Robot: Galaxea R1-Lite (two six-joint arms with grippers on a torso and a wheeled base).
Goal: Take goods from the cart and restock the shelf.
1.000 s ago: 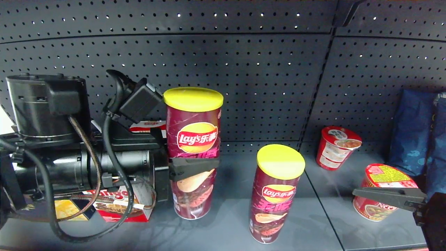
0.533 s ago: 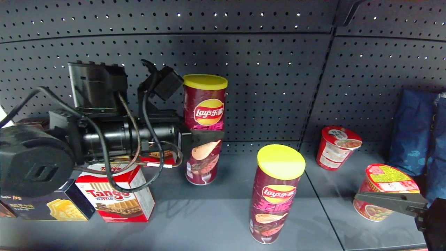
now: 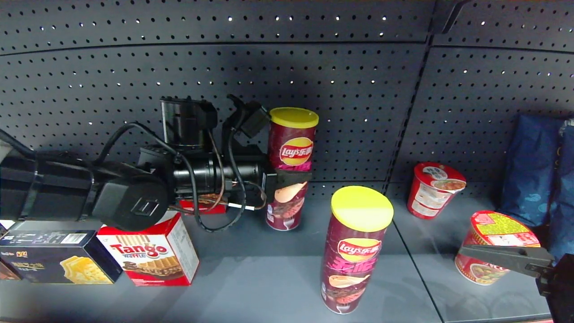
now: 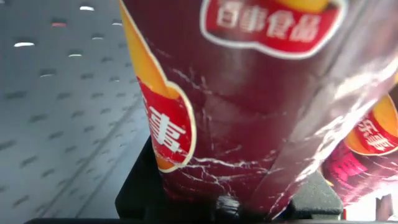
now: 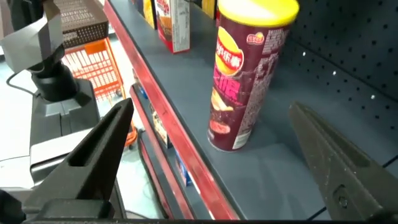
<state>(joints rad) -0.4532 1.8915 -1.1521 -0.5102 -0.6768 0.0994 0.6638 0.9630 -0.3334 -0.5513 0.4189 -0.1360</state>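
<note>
My left gripper (image 3: pixel 291 177) is shut around the middle of a maroon chips can with a yellow lid (image 3: pixel 291 148). The can stands upright near the pegboard at the back of the shelf (image 3: pixel 251 278); whether its base touches the shelf I cannot tell. Up close, the left wrist view shows the held can (image 4: pixel 249 106). A second, identical can (image 3: pixel 355 251) stands free near the shelf's front edge, also seen as the can (image 5: pixel 249 74) in the right wrist view. My right gripper (image 5: pixel 214 174) is open and holds nothing, just in front of the shelf at the right.
Two red cup noodles (image 3: pixel 434 185) (image 3: pixel 493 237) and blue bags (image 3: pixel 533 166) occupy the right bay. A red wafer box (image 3: pixel 152 255) and a dark box (image 3: pixel 58 264) sit at front left. An orange cart (image 5: pixel 87 56) stands below the shelf.
My left arm has carried the can back and to the right, from the front of the shelf to near the pegboard. The right gripper has stayed almost still.
</note>
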